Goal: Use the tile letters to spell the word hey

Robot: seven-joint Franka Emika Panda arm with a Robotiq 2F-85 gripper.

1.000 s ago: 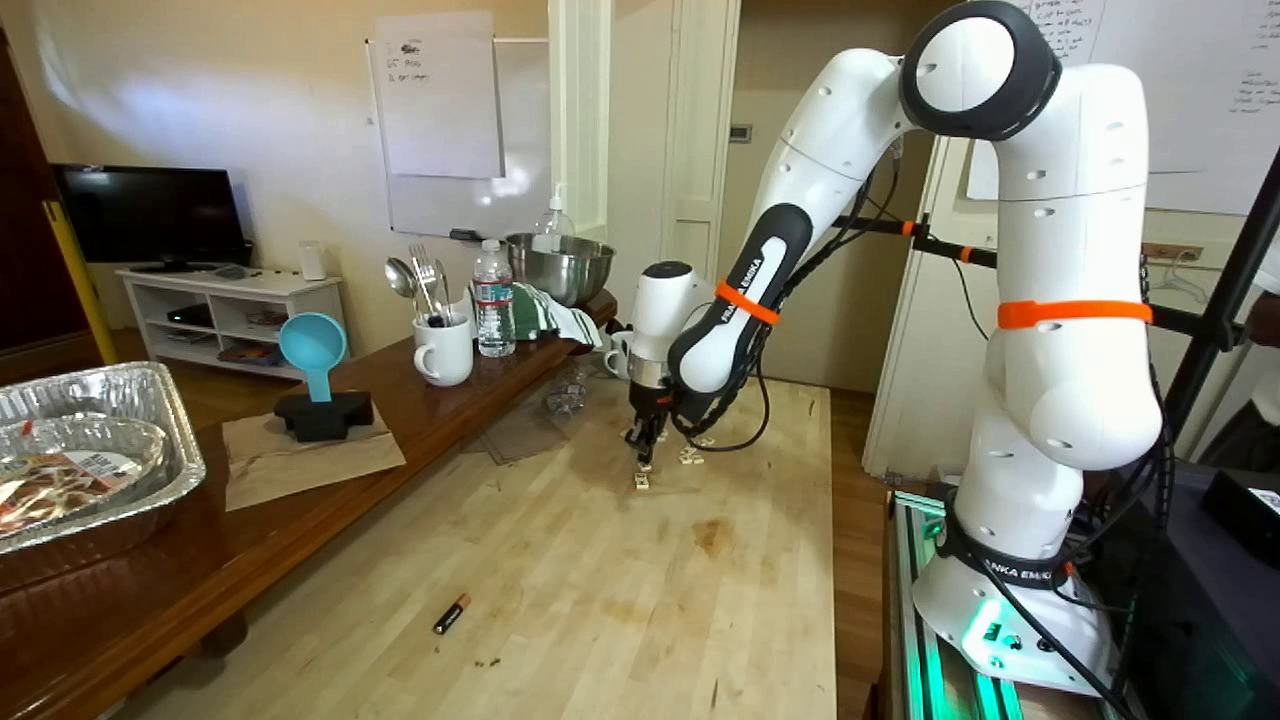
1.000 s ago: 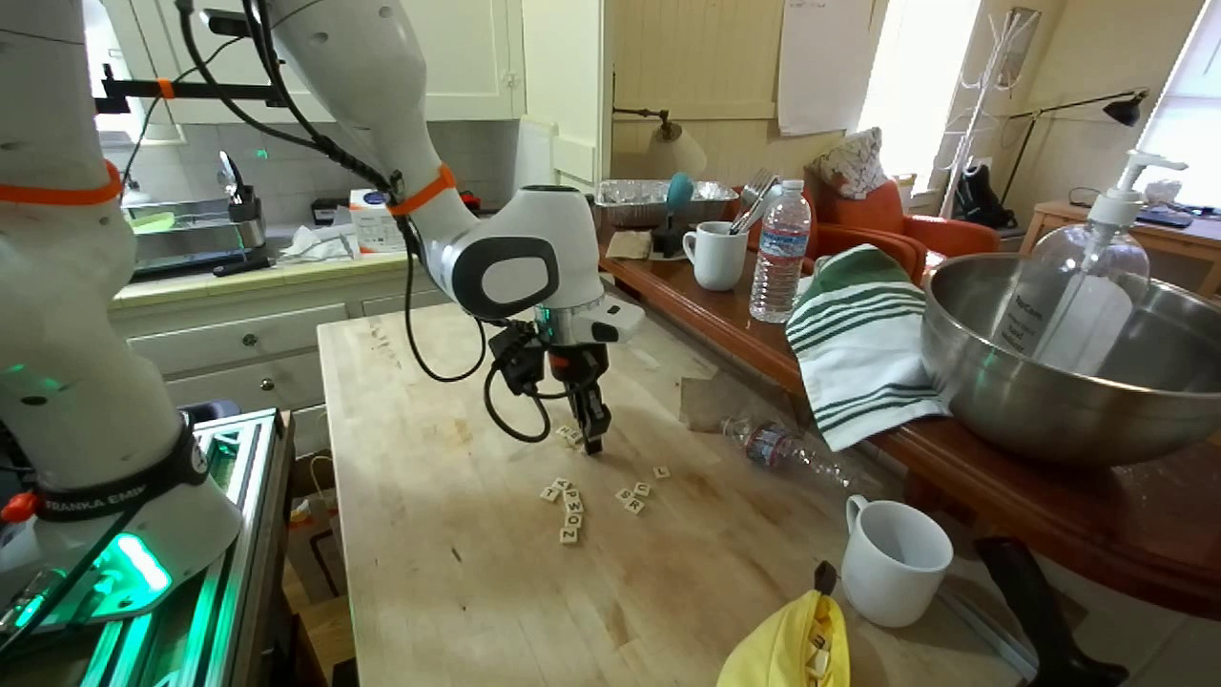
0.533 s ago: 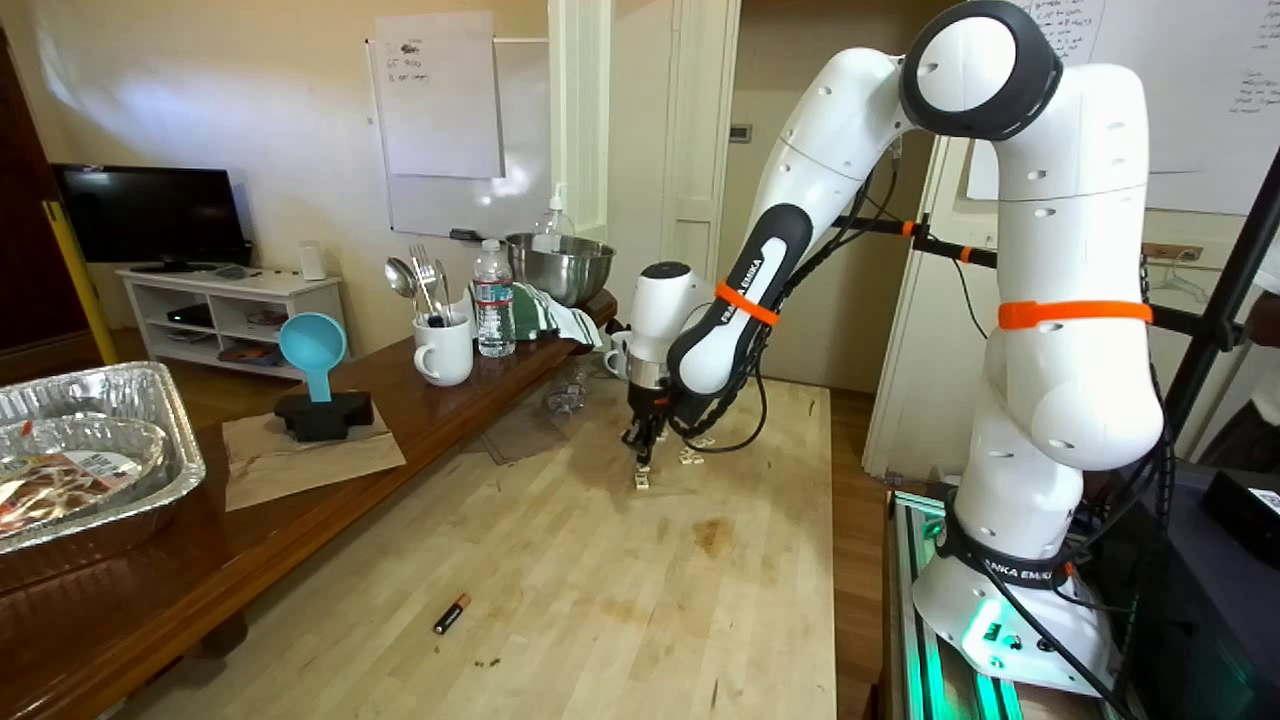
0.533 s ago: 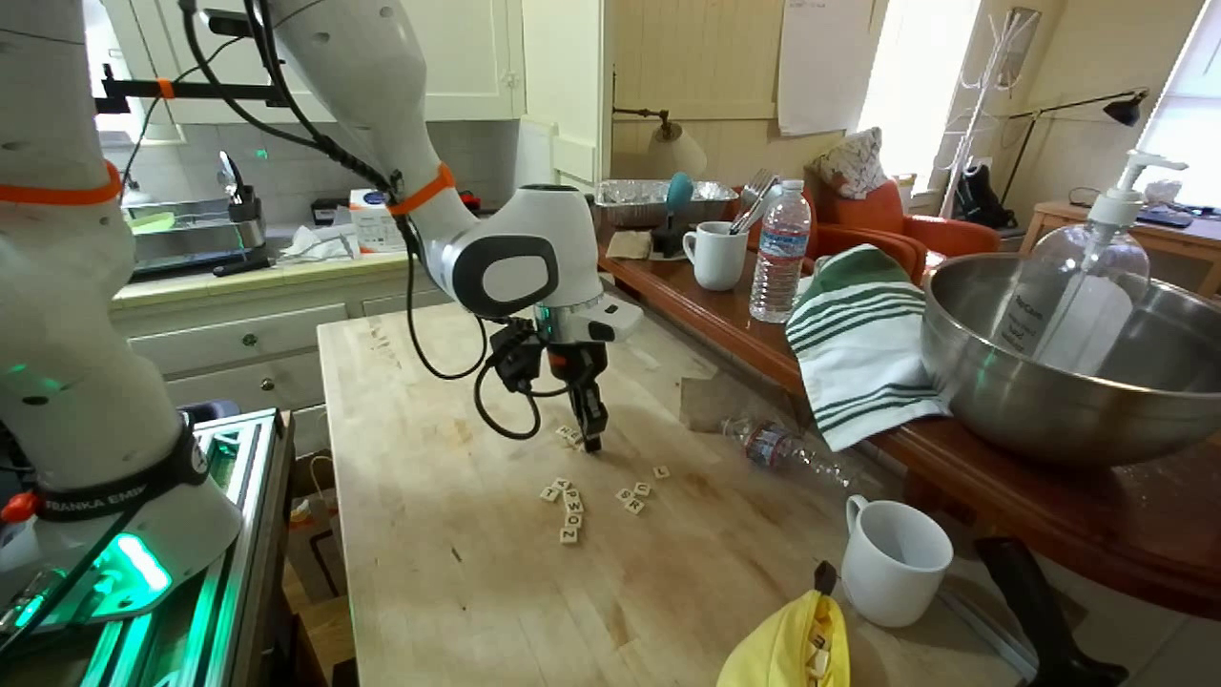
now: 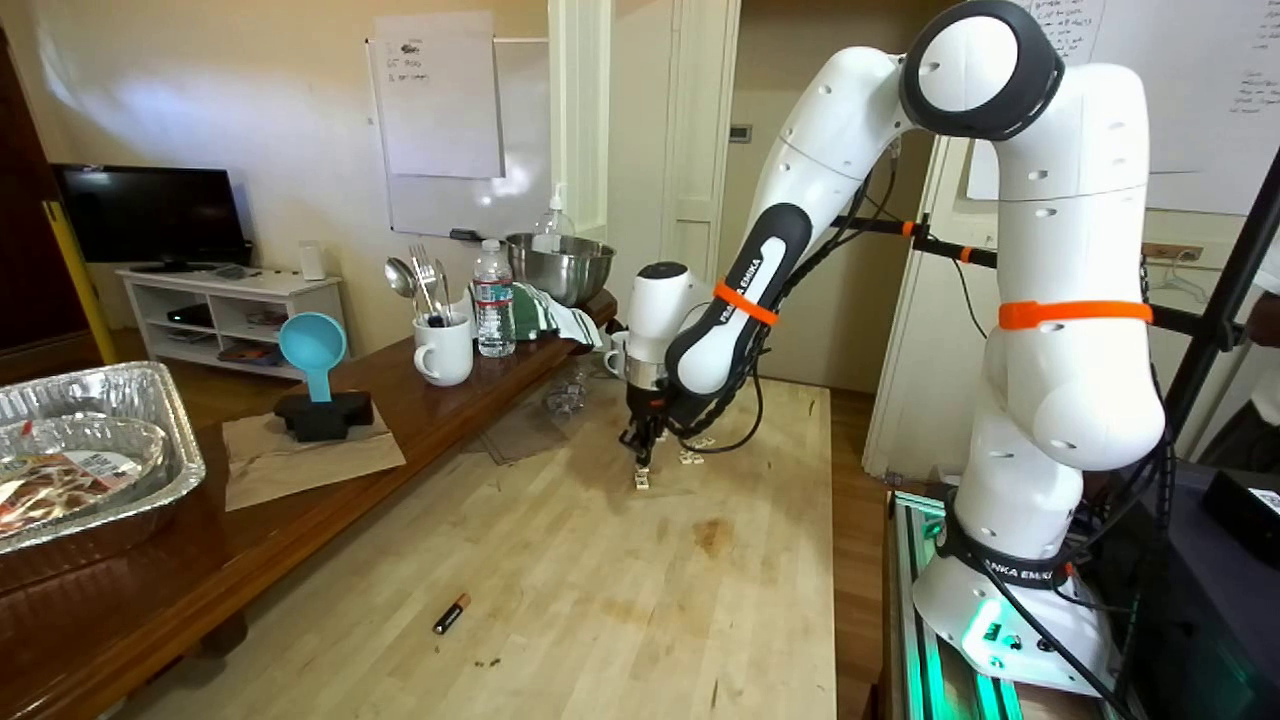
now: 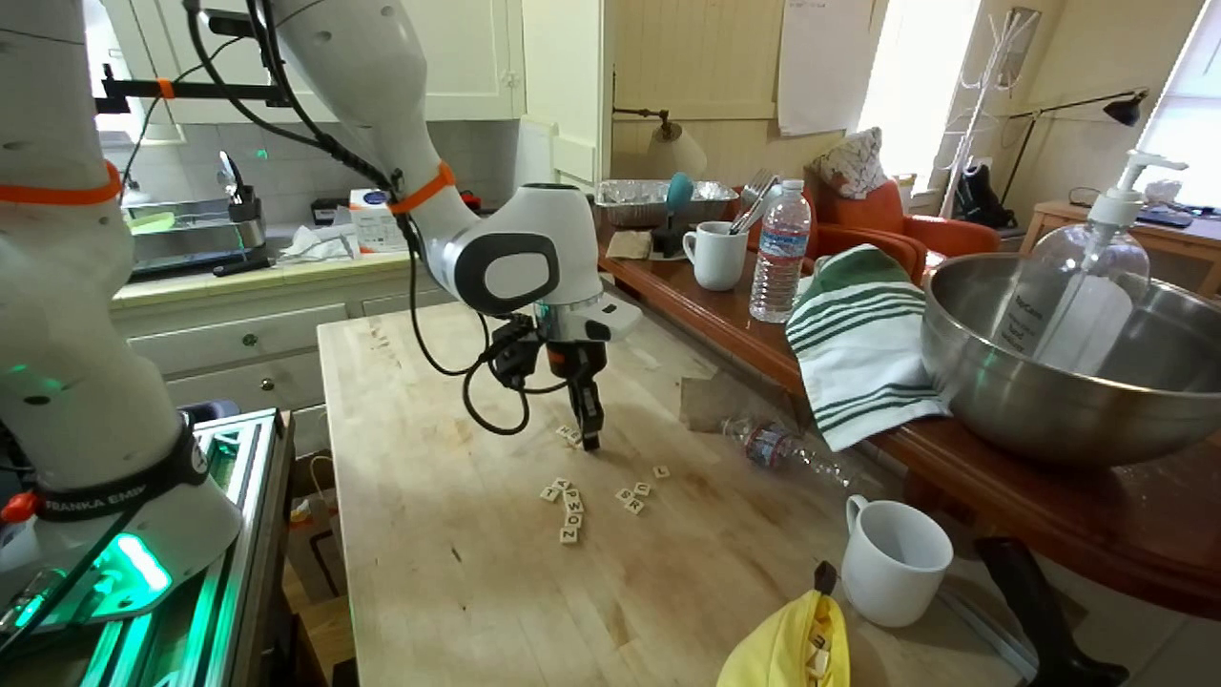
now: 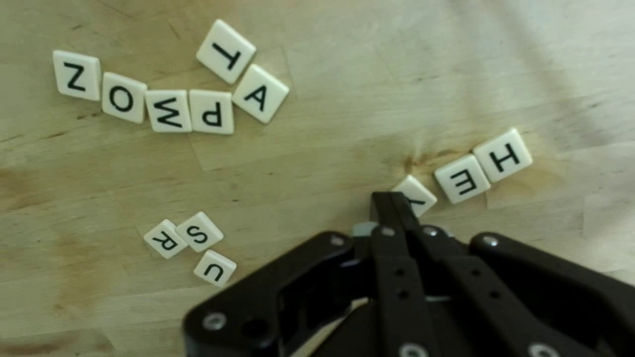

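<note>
Reading H, E and nearly Y, that's where the word stands, and the tool (image 7: 390, 201), pressed together with nothing seen in its bite, covers part of the last tile (image 7: 420, 192); whether it touches, I can't tell. Now, these tiles (image 6: 572, 520) should be featherweights: hard, stiff, smooth on top, likely to skate across the wooden surface (image 6: 458, 620) and shrug off a knock. Lifting one looks fiddly, so any pinch wants two opposite sides, low down, never corner to corner. A nudge may well be enough here, though: push near mid-side for a straight slide, nearer a corner to swing it round, and go gently, since its neighbours could slide too. Swinging is what the last tile wants, I'd say, because it sits skewed, just apart from the E tile (image 7: 462, 179), while the H tile (image 7: 503, 155) lies snug along the E's other side. All three are well in from the corners of the surface, between the edge by the robot base (image 5: 1010, 615) and the edge along the brown ledge (image 5: 200, 555). Handsome little things, too: cream squares, flat and face up, softly rounded corners, one bold black capital apiece. Only a stroke shows on the last one, so Y is my guess. The others match, the T tile (image 7: 226, 51) ending a crooked row, the S tile (image 7: 199, 231) in a separate clump.
</note>
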